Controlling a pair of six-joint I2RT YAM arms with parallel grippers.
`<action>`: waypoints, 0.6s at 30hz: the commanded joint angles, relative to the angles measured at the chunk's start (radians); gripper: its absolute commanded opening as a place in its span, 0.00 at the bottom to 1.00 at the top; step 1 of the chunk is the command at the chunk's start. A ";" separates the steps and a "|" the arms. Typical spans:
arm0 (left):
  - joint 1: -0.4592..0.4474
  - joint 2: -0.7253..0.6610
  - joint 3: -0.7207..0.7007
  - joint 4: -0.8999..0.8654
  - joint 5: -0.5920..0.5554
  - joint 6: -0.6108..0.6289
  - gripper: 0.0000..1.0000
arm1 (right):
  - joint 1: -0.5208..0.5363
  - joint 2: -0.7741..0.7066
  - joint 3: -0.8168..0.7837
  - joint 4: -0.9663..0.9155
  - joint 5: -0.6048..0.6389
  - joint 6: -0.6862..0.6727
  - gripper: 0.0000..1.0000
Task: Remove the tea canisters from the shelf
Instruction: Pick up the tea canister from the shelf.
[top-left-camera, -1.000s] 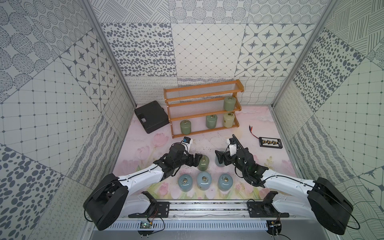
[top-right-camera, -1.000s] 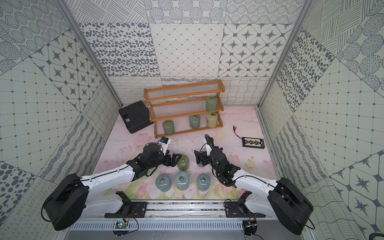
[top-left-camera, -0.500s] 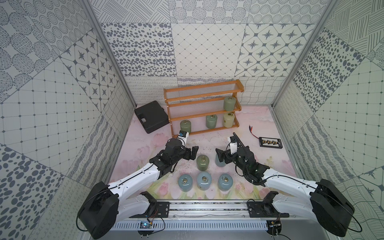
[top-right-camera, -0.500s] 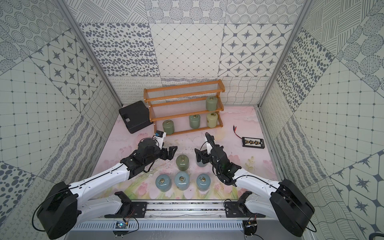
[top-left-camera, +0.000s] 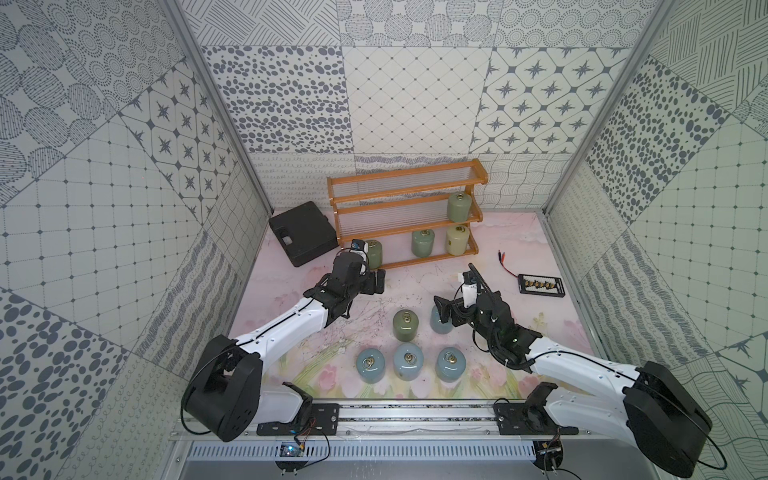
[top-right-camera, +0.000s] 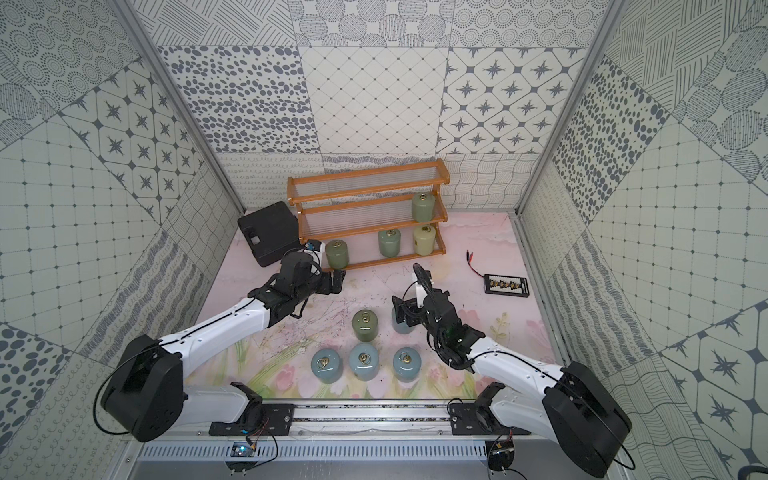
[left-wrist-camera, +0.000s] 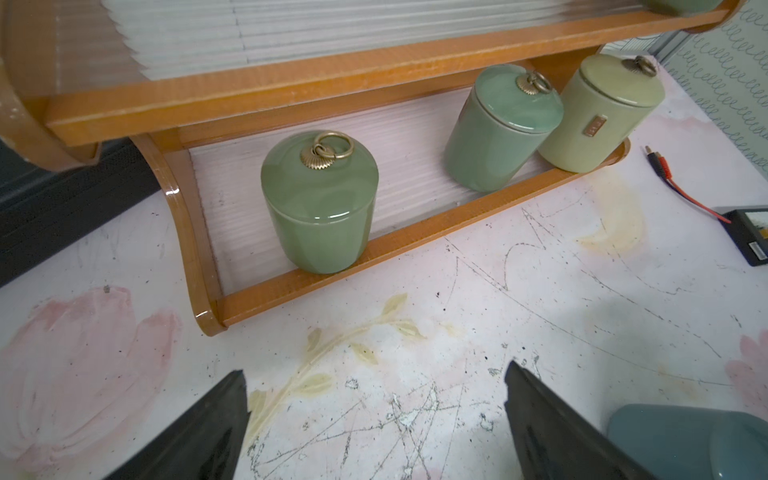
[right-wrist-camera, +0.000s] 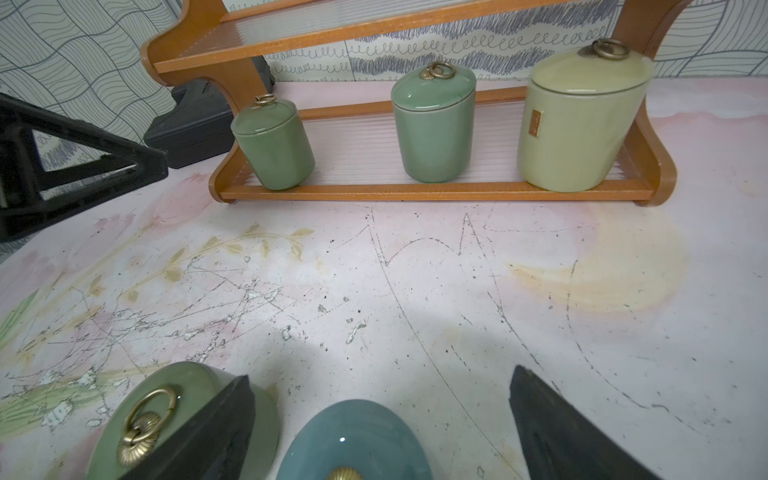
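The shelf (top-left-camera: 405, 216) stands at the back. A sage green tea canister (top-left-camera: 458, 206) sits on its middle tier. The bottom tier holds two green ones (top-left-camera: 374, 254) (top-left-camera: 422, 243) and a pale yellow one (top-left-camera: 457, 240). On the table stand a green canister (top-left-camera: 406, 326) and several light blue ones (top-left-camera: 408, 361). My left gripper (top-left-camera: 376, 283) is open and empty just in front of the bottom tier's left green canister (left-wrist-camera: 319, 203). My right gripper (right-wrist-camera: 376, 382) is open and empty above a blue canister (right-wrist-camera: 353, 440) on the table.
A flat black case (top-left-camera: 302, 237) lies left of the shelf. A small black board with a red wire (top-left-camera: 541, 285) lies at the right. Patterned walls close in on three sides, and the arm rail (top-left-camera: 415, 413) runs along the front.
My left gripper has left the green canister on the table and moved back toward the shelf's bottom left. The right gripper has stayed open over the blue canister, barely shifting.
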 joint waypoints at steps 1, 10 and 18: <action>0.008 0.027 0.028 0.036 0.017 0.020 1.00 | -0.066 -0.030 0.090 -0.009 -0.027 -0.004 0.99; 0.008 0.023 0.029 0.057 0.080 0.030 1.00 | -0.323 0.151 0.370 -0.044 -0.229 -0.148 0.99; 0.007 -0.005 -0.014 0.078 0.105 0.017 1.00 | -0.436 0.403 0.610 -0.023 -0.337 -0.213 0.99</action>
